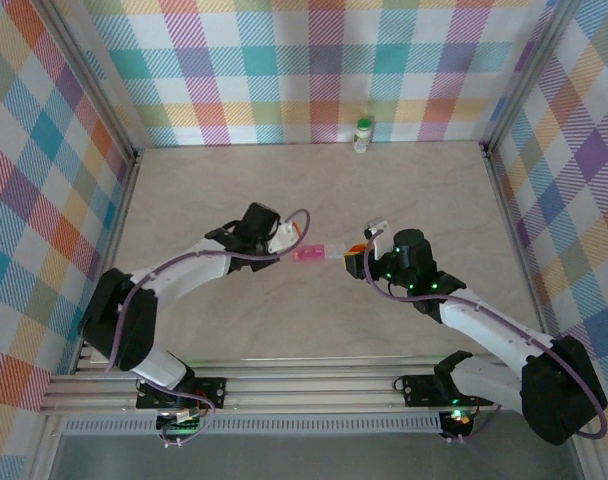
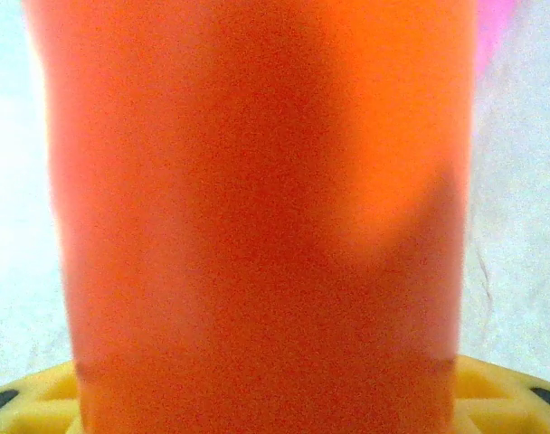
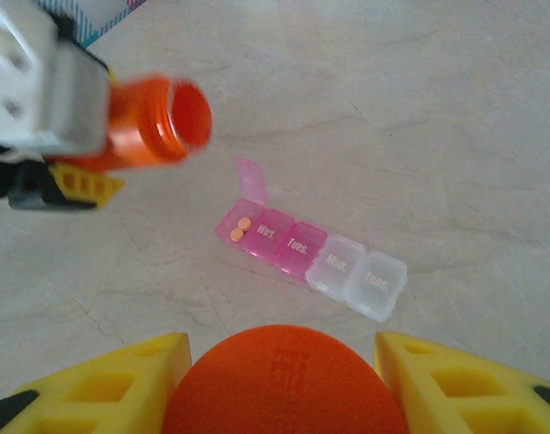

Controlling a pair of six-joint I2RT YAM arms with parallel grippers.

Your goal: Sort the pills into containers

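While the left hand [image 1: 287,241] sits at about 9 o'clock from the middle of the surface [image 1: 234,180] in the overhead view, its yellow fingers [image 2: 40,398] are clamped on an orange vial [image 2: 257,217]. From the right wrist, the vial shows tipped onto its side in that grip, with its mouth open and uncapped.

At the middle of the surface lies a pill box [image 1: 316,253], a short strip of square compartments. Some are pink and some are clear, and three are marked Wed., Tues. and Mon. The pink end compartment has its lid [image 3: 251,178] standing open, and two small orange pills [image 3: 241,228] rest inside it. The vial's mouth is near this open end, at about 10 o'clock from it in the right wrist view, and apart from it.

At 3 o'clock from the pill box, the right hand [image 1: 356,260] is clamped on a round orange cap [image 3: 284,380], which sits between its yellow fingers.

At about 1 o'clock, a white bottle [image 1: 363,133] with a green top stands upright against the far wall [image 1: 284,80], well apart from everything else.
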